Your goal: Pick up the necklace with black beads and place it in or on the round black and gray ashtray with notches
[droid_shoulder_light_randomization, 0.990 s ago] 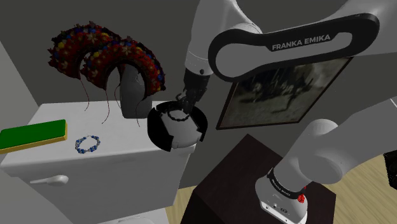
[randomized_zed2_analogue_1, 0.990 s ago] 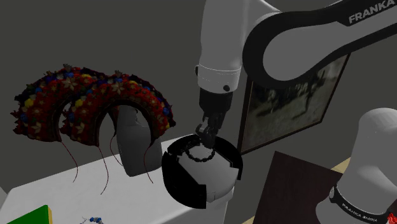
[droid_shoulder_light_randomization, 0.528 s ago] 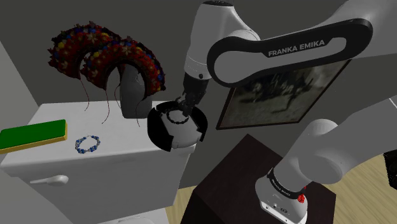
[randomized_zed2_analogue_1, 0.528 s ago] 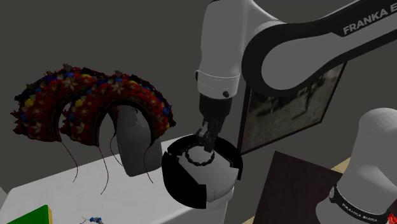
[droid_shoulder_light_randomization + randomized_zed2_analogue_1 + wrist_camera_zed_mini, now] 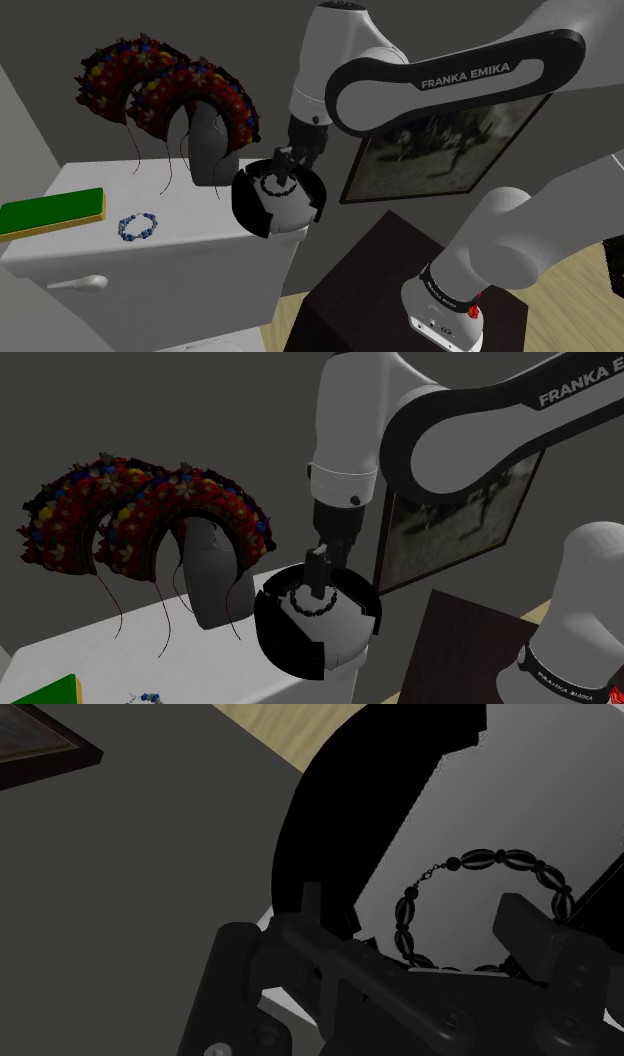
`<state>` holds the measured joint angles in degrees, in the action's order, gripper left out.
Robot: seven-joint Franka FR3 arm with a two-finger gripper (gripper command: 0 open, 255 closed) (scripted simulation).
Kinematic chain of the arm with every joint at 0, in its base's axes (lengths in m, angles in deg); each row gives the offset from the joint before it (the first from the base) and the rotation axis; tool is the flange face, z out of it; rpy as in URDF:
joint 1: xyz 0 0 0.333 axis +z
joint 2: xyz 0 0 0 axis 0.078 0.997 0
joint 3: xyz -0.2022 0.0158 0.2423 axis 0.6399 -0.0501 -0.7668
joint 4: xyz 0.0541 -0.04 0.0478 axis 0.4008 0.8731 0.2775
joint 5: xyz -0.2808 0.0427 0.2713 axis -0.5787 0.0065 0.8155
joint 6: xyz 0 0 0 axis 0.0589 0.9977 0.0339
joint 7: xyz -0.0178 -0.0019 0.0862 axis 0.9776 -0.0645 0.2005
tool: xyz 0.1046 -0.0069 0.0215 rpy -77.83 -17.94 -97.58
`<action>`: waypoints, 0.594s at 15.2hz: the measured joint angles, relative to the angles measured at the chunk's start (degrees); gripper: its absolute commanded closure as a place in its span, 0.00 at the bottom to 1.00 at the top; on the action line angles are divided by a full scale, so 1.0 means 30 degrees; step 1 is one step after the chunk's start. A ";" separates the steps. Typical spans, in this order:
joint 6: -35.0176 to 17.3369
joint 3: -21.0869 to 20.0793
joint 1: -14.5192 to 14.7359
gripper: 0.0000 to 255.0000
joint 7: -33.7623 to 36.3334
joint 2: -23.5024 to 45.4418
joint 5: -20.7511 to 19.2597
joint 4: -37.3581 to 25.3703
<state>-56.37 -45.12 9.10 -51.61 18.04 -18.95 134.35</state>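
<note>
1. The claw (image 5: 418, 909) hangs just over the ashtray with its fingers apart. Half a second ago they were pinched together on the necklace, so it has just let go.
2. The black-bead necklace (image 5: 497, 860) now lies as a loose loop on the grey floor of the ashtray, beneath the open fingers. As far as the wrist view shows, neither finger is gripping it.
3. The round black and grey ashtray (image 5: 250, 205) with its notched rim has not shifted. It sits at the corner of the white cistern (image 5: 180, 240), toward the shoulder view's right.
4. I judge the placing done. What is left is a straight lift of the claw, taking care that no finger hooks the loop on the way out.
5. Farther off, toward the shoulder view's left, a blue bracelet (image 5: 137, 225) and a green slab (image 5: 50, 212) lie well apart from the ashtray, unchanged.
</note>
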 measured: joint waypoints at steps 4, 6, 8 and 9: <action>0.1459 0.0196 0.0012 0.00 -0.0100 -0.0538 0.0026 -0.0959; 0.2302 0.0310 0.0019 0.00 -0.0151 -0.0834 0.0043 -0.1512; 0.2523 0.0313 0.0036 0.00 -0.0132 -0.0909 0.0053 -0.1642; 0.2564 0.0309 0.0041 0.00 -0.0123 -0.0921 0.0055 -0.1666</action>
<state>-48.68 -44.20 9.22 -51.98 15.27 -18.79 129.35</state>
